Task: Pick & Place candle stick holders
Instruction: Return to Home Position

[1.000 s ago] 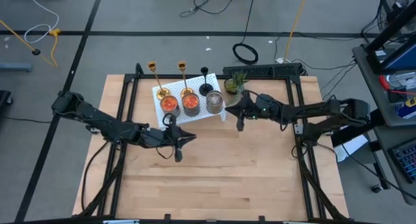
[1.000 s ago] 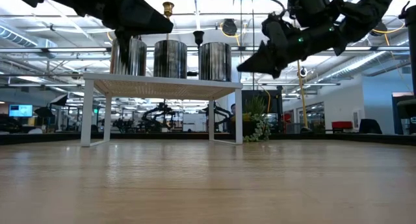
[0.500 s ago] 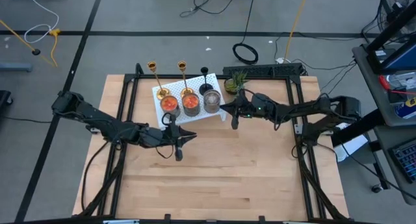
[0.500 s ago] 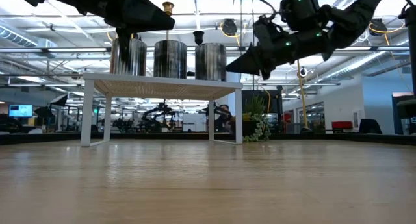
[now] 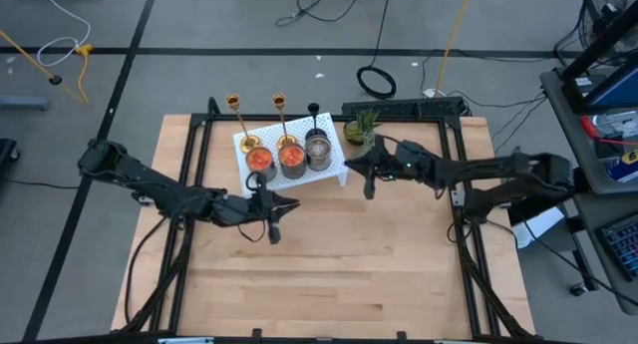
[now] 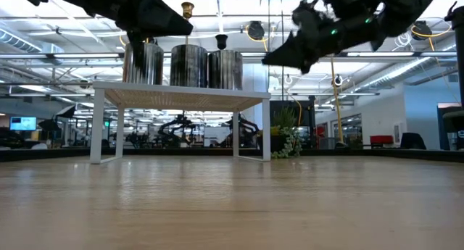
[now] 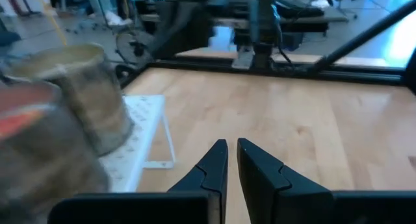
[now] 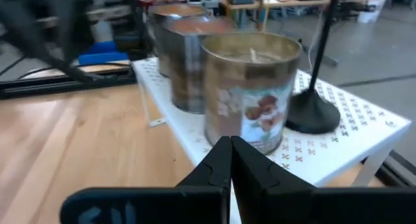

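Two gold candle stick holders [image 5: 239,120] [image 5: 282,118] and a shorter black one [image 5: 315,118] stand on their round bases at the far side of a white perforated shelf [image 5: 339,171]. The black holder's base [image 8: 312,113] shows in the right wrist view, behind a grey candle tin [image 8: 250,87]. My right gripper [image 5: 349,165] is shut and hovers just right of that tin [image 5: 318,150], a small gap between them in the low view [image 6: 264,61]. My left gripper [image 5: 289,208] hovers near the shelf's front edge, its fingers [image 7: 221,160] together but for a narrow slit.
Two tins with orange tops [image 5: 259,160] [image 5: 291,157] stand on the shelf left of the grey tin. A small potted plant [image 5: 359,128] stands at the table's far edge, right of the shelf. Bare wooden table [image 5: 329,274] lies toward the near edge.
My right gripper, shut, went toward the table's left and pushed the grey tin along the shelf until it stood beside the middle tin. It then drew back toward the right, clear of the tin. The holders have stayed where they were.
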Available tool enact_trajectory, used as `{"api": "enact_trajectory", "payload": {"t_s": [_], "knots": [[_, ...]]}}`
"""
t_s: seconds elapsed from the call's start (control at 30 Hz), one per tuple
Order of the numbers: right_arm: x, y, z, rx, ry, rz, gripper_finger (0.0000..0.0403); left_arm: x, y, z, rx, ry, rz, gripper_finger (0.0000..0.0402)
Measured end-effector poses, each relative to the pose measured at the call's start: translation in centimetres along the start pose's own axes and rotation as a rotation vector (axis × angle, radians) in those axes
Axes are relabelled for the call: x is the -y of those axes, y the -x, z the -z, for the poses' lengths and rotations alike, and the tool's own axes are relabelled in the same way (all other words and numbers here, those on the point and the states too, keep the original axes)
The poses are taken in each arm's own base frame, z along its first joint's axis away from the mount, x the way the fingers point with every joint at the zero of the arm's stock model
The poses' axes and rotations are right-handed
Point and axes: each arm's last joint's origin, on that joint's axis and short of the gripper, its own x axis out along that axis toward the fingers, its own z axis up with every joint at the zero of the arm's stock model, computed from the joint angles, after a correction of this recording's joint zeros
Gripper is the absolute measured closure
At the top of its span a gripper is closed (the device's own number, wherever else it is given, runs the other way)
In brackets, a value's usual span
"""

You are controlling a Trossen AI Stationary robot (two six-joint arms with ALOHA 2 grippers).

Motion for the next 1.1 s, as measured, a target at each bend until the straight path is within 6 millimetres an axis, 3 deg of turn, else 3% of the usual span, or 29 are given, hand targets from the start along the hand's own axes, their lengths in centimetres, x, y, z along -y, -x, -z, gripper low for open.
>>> {"api": "enact_trajectory", "payload": {"t_s": [0.33,0.57,0.7,0.87,1.1], "knots": [[-2.4,5.8,-2.5,-0.023,0.127,-0.098,0.0403,-2.0,4.7,-3.0,0.069,-0.019,0.006,0.0362],[-2.6,9.0,-3.9,0.052,0.182,-0.116,0.0403,-3.9,8.1,-3.9,0.082,-0.121,0.017,0.0362],[-2.5,10.1,-3.2,0.037,0.186,-0.116,0.0403,-4.3,9.0,-2.9,0.019,-0.155,0.115,0.0362],[-2.2,11.2,-1.0,0.032,0.185,-0.115,0.0403,-4.1,9.0,-0.8,0.087,-0.237,0.276,0.0362],[-1.9,13.3,1.4,0.152,0.161,-0.111,0.0403,-6.3,11.2,-0.3,0.163,-0.254,0.212,0.0362]]}}
